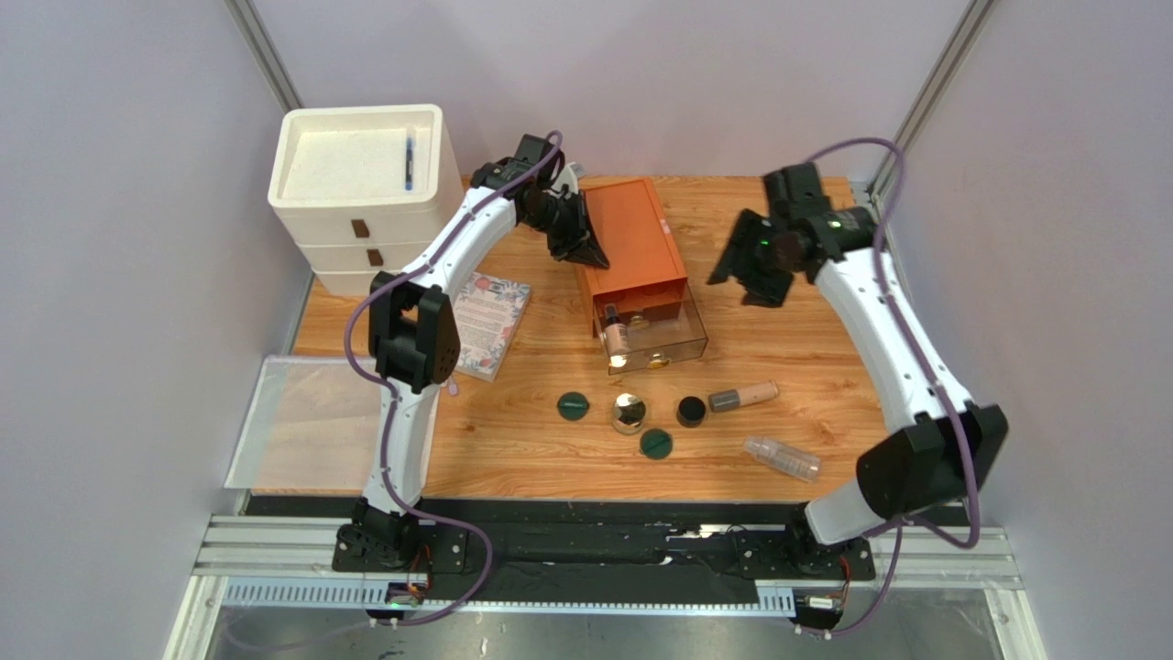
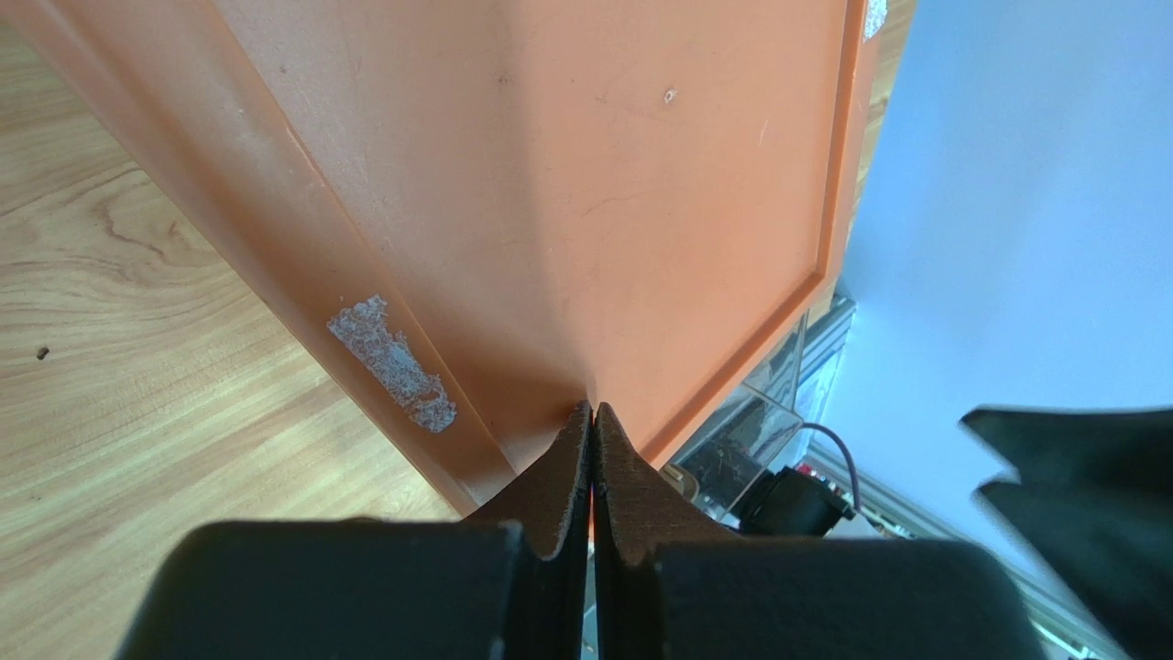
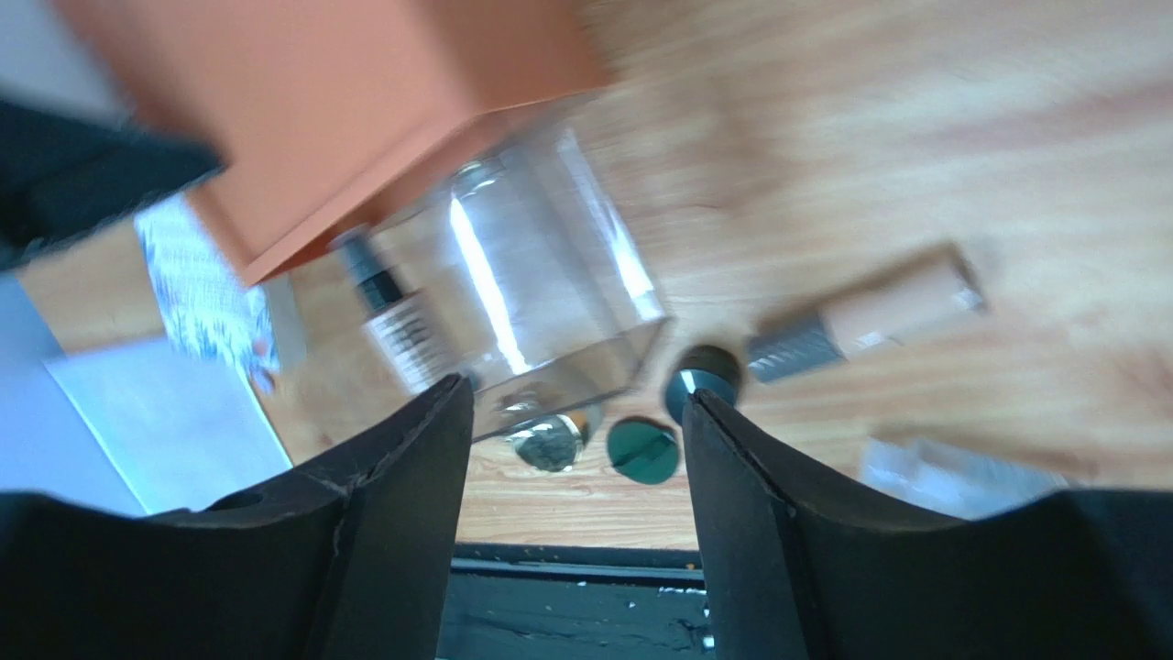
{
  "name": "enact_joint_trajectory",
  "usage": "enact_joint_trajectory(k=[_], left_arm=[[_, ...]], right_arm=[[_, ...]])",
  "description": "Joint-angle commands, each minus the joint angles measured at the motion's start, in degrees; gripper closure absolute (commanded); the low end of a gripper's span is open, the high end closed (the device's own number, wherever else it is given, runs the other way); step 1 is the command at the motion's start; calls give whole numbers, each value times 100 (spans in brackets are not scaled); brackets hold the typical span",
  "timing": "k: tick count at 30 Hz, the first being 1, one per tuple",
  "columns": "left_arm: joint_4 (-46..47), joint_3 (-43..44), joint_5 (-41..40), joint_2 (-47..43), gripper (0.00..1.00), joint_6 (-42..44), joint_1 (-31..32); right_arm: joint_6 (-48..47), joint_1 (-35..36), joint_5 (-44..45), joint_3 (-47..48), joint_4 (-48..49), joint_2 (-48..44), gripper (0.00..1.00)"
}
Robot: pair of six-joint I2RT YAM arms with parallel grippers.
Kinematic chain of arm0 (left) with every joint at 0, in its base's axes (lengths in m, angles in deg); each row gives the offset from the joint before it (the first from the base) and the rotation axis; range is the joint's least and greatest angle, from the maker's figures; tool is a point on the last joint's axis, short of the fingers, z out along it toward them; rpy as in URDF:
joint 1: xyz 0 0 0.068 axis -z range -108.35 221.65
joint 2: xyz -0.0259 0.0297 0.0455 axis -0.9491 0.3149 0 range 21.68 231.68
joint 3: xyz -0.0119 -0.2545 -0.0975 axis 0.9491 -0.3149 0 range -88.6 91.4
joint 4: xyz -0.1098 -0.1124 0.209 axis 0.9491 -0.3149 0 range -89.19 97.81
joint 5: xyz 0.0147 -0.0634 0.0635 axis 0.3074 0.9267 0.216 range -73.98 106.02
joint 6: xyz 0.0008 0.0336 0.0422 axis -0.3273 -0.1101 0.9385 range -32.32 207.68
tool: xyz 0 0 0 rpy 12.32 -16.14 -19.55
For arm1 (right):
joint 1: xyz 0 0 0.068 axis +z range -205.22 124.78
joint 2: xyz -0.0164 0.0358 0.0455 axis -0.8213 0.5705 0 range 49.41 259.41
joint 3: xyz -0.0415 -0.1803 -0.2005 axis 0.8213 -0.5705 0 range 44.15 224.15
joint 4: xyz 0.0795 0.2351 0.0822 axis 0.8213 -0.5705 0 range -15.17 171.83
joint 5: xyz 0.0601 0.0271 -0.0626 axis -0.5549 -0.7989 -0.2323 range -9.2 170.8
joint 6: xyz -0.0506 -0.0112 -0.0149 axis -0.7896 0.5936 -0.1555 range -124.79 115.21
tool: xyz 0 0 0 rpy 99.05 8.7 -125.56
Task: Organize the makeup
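The orange-brown drawer box (image 1: pixel 633 245) stands mid-table with its clear drawer (image 1: pixel 658 337) pulled out, one beige dark-capped tube (image 1: pixel 616 330) inside. My left gripper (image 1: pixel 585 252) is shut and empty, its tips against the box top (image 2: pixel 592 179). My right gripper (image 1: pixel 751 268) is open and empty in the air right of the box. In front lie two dark green compacts (image 1: pixel 573 406) (image 1: pixel 656 444), the gold-rimmed compact (image 1: pixel 629 411), the black jar (image 1: pixel 690 410), a beige tube (image 1: pixel 744 399) and the clear bottle (image 1: pixel 781 458). The right wrist view shows the drawer (image 3: pixel 523 289), jar (image 3: pixel 702 374) and tube (image 3: pixel 874 323).
A floral notebook (image 1: pixel 489 323) lies left of the box. A white drawer stack (image 1: pixel 365 186) stands at the back left. A clear tray (image 1: pixel 296 420) hangs off the table's left edge. Walls close in on both sides.
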Motion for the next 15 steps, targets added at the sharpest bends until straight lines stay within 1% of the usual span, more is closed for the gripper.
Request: enact_joint_trajectory(k=[1, 2, 3, 5, 6, 7, 9, 12, 15], left_arm=[[-166, 123, -180, 90, 100, 91, 18], [-157, 114, -171, 81, 100, 91, 18], [-148, 114, -171, 72, 100, 91, 18], [-131, 105, -154, 90, 100, 82, 18], [-131, 105, -153, 90, 100, 82, 18], [-122, 97, -145, 98, 100, 73, 18], [-104, 88, -136, 107, 100, 73, 18], [-87, 79, -110, 116, 100, 65, 18], [-78, 79, -101, 125, 100, 65, 18]], right_arm=[[1052, -1185, -247, -1076, -93, -794, 39], [1176, -1389, -327, -1365, -49, -891, 39], [1282, -1548, -371, -1855, 91, -1066, 39], [1493, -2022, -635, -2368, 197, -1181, 39], [1537, -2128, -714, -2814, 345, -1234, 39], [1607, -2286, -897, -3010, 408, -1234, 40], [1643, -2384, -1039, -3527, 644, -1165, 40], [1740, -2507, -1312, -4064, 1022, -928, 40], [1766, -2534, -1400, -4277, 1409, -621, 41]])
